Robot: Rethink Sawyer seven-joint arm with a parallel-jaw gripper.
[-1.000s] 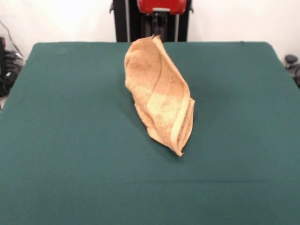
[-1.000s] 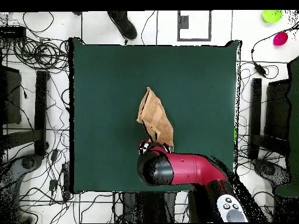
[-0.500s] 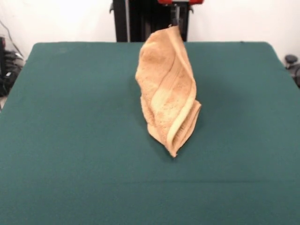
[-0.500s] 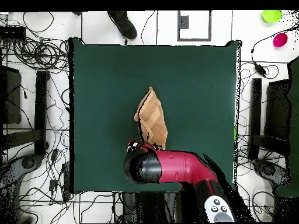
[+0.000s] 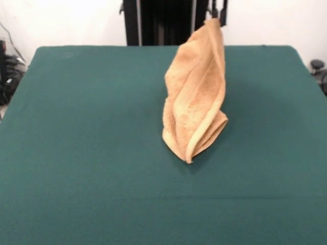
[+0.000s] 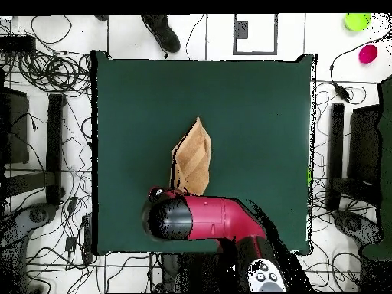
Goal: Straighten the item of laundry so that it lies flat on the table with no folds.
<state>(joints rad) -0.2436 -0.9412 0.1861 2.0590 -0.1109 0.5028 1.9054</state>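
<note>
The item of laundry (image 5: 196,97), a tan-orange terry towel, hangs bunched in lengthwise folds from its top corner. Its lower end rests on the green table (image 5: 76,127) a little right of centre. My gripper (image 5: 218,15) shows only as dark fingertips at the top edge, shut on that top corner. In the overhead view the towel (image 6: 193,157) appears as a narrow folded strip near the middle of the table (image 6: 253,107). There the red arm (image 6: 207,220) covers the towel's near end and hides the gripper.
Tangled cables (image 6: 46,73) and dark stands (image 6: 53,145) surround the table on the floor. A pink object (image 6: 367,52) and a green one (image 6: 355,21) lie off the table's corner. Green cloth stretches wide on all sides of the towel.
The gripper has carried the towel's top corner to the right in the front view. The towel now hangs steeper, and its lower end has shifted slightly along the table.
</note>
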